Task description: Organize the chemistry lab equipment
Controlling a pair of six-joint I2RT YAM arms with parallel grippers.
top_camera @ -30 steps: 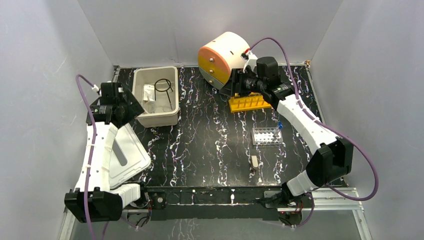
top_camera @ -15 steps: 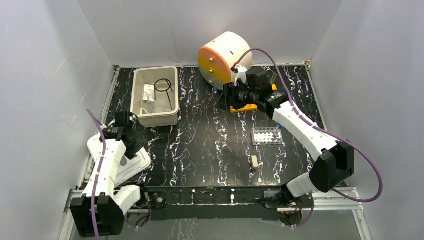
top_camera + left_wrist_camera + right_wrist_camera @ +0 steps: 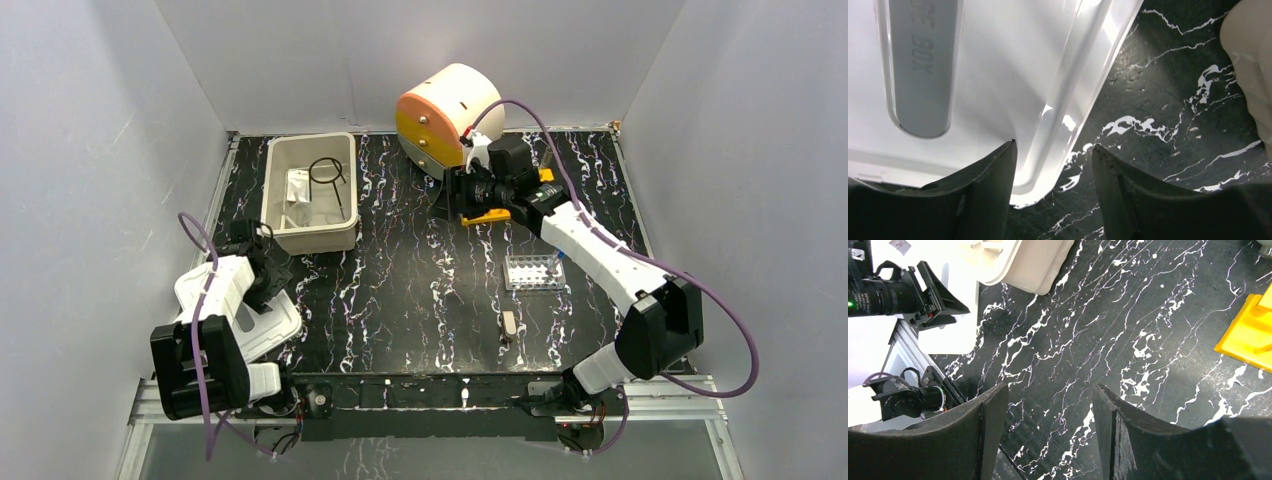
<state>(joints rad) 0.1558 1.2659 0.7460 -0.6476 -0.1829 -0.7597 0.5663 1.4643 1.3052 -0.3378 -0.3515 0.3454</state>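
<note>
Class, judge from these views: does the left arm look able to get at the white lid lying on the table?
Probably yes. The left gripper is open right above the white lid, its fingers either side of the lid's rim, with nothing between.

The table (image 3: 420, 275) is black veined white; the drawer unit (image 3: 440, 115) cream-and-orange, rack (image 3: 488, 215) yellow, tub (image 3: 310, 238) white, ring (image 3: 340, 178) black.

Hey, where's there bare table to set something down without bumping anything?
The widest bare stretch of table runs down the middle, between the white tub and the clear rack. The near strip between the lid and the small tool is bare too. Crowded at the back right: drawer unit, yellow rack, right gripper.
</note>
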